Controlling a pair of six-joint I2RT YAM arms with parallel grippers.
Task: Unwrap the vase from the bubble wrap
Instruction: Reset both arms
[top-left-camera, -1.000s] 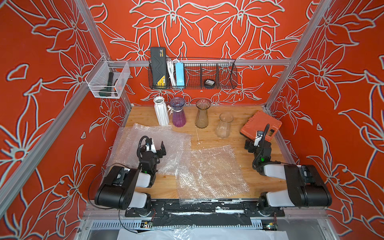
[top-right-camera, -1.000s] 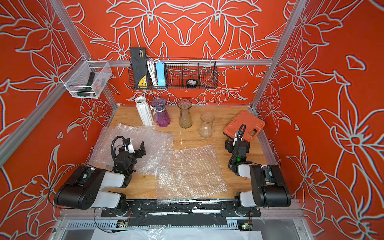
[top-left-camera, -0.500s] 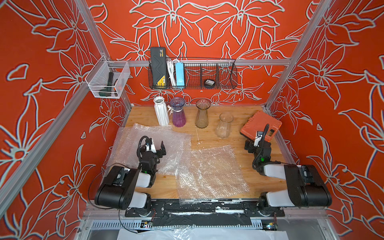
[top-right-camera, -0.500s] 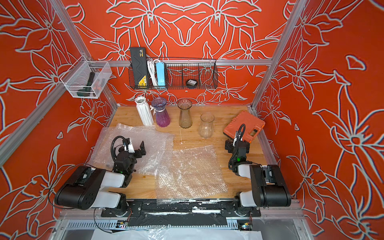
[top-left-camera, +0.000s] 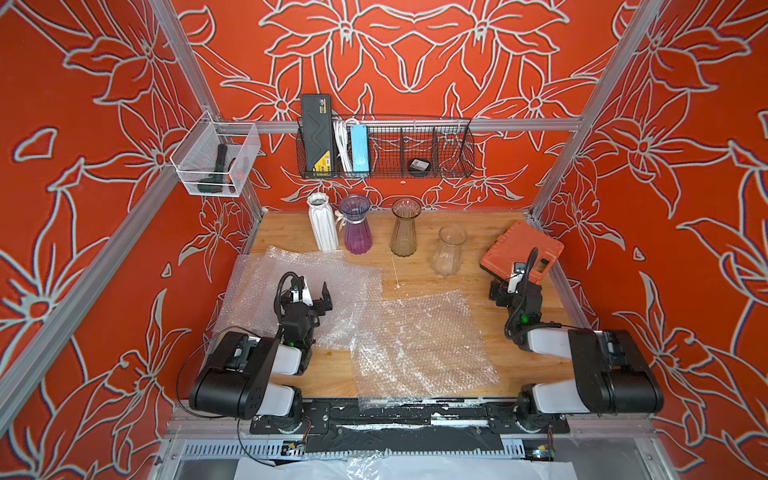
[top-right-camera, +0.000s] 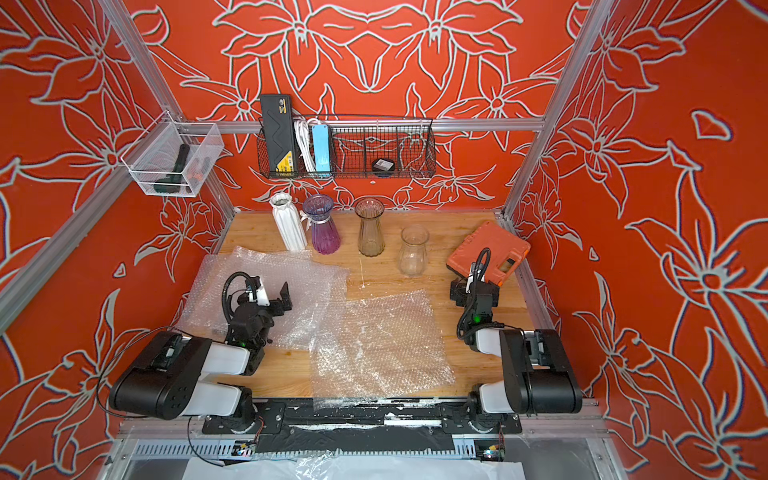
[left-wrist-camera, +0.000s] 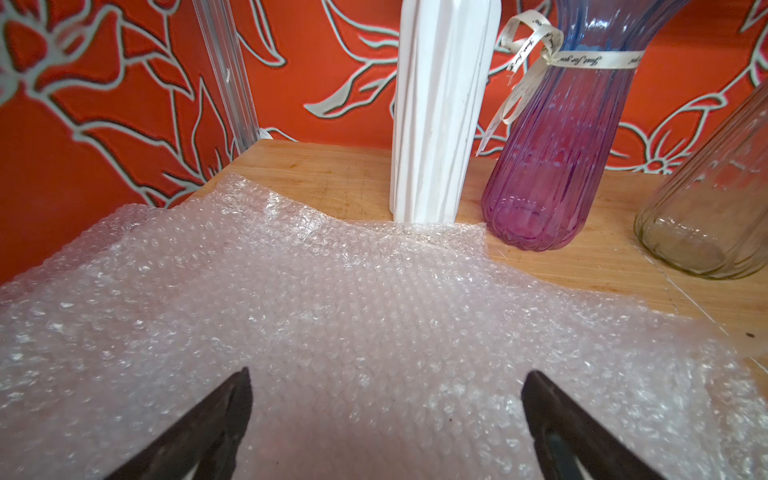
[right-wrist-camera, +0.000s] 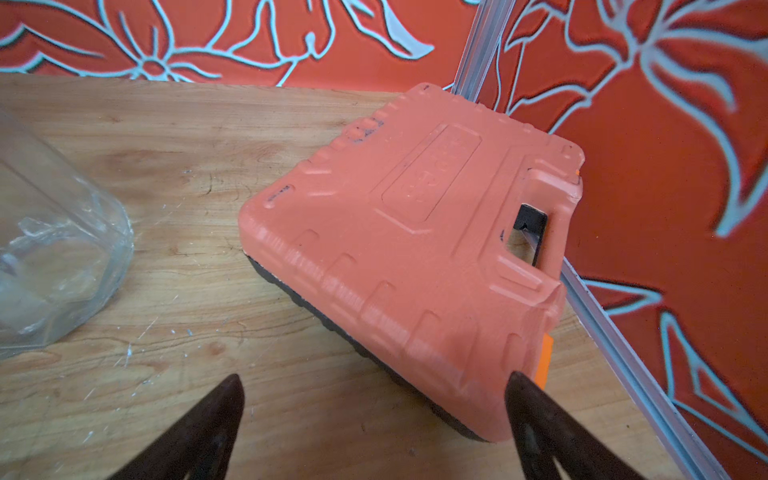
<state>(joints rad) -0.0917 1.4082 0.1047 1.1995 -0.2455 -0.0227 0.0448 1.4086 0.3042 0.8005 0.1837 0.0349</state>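
left jaws apart, empty, over flat bubble wrap | white vase bare, upright, dead ahead at wrap's far edge | right jaws apart, empty, by orange case, well off | left pair nearer | unwrapping looks done

Black-and-white left arm sits folded low at its base, elbow back, wrist angled forward and down. Its black parallel-jaw left gripper has both jaws spread wide, nothing between them. Black-and-white right arm mirrors the fold; its black right gripper likewise stands fully parted and empty, tips pointing forward.
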